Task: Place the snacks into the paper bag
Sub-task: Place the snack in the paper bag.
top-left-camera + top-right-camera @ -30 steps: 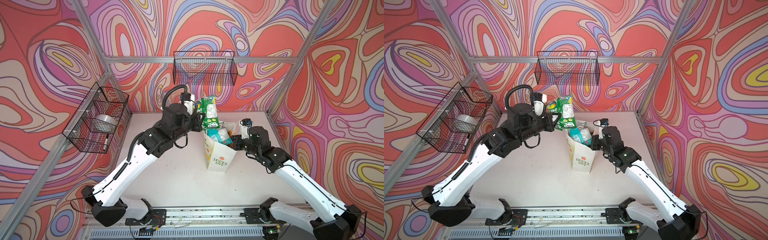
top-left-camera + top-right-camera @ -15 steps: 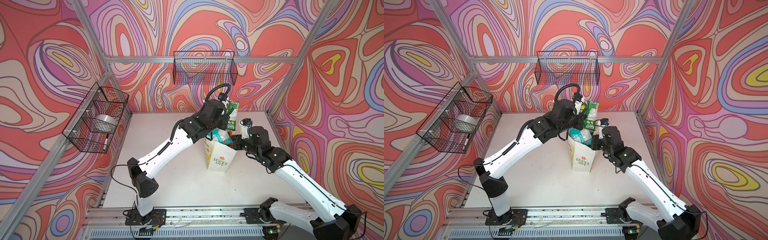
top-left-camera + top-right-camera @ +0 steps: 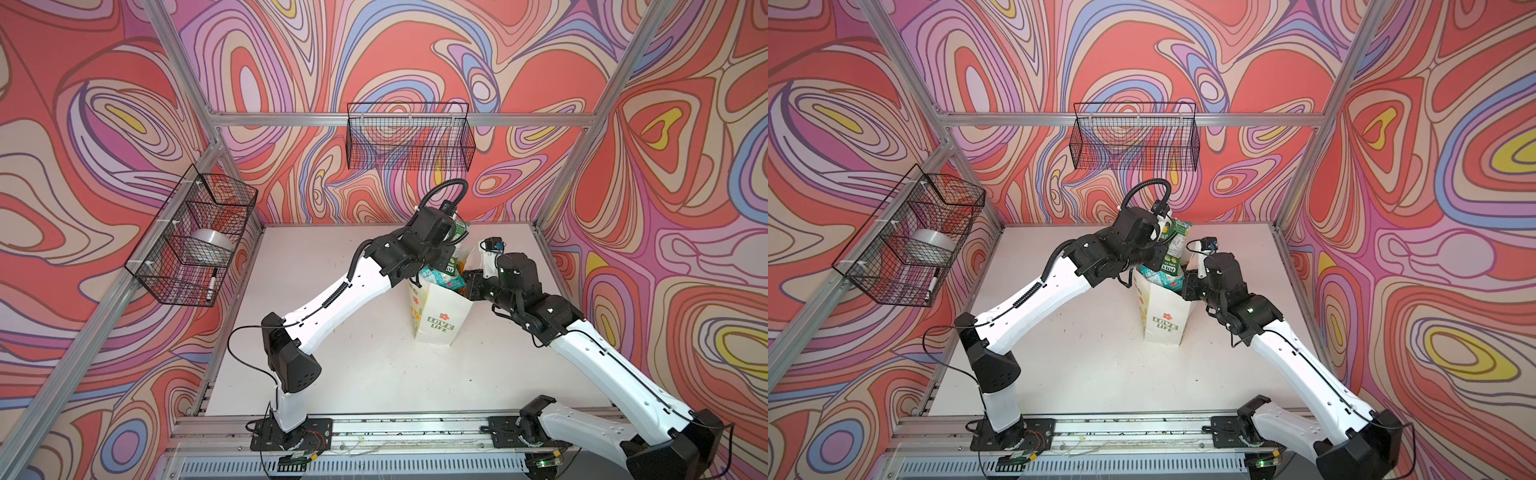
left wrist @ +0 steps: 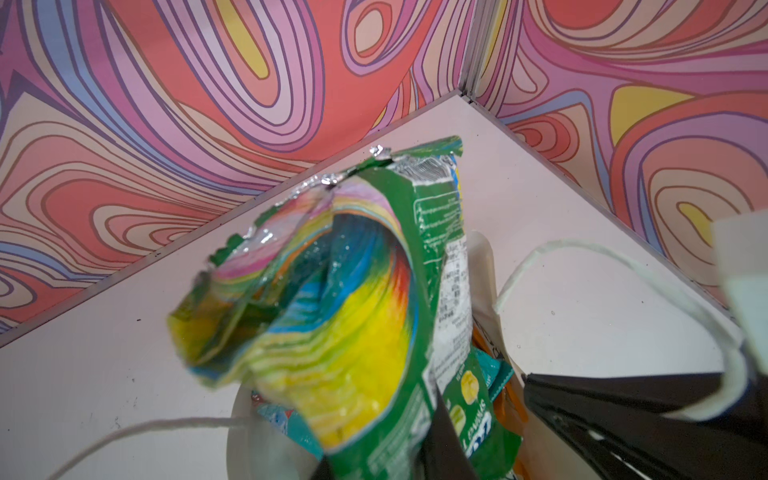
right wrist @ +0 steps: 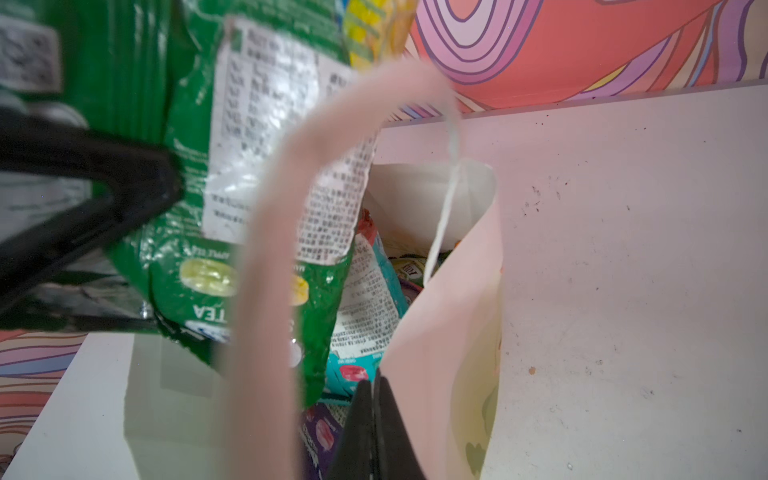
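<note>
Toward back right of table (image 3: 374,365), white paper bag (image 3: 436,316) stands upright, teal pouch (image 5: 357,370) inside. Left end effector (image 4: 382,465) nearly closed, gripping green snack pouch (image 3: 1177,232) over bag mouth. Right end effector (image 5: 370,432) pinched tight on bag rim.

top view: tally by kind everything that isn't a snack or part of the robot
wire baskets: 2
paper bag: 1
silver roll: 1
marker pen: 1
total: 5
</note>
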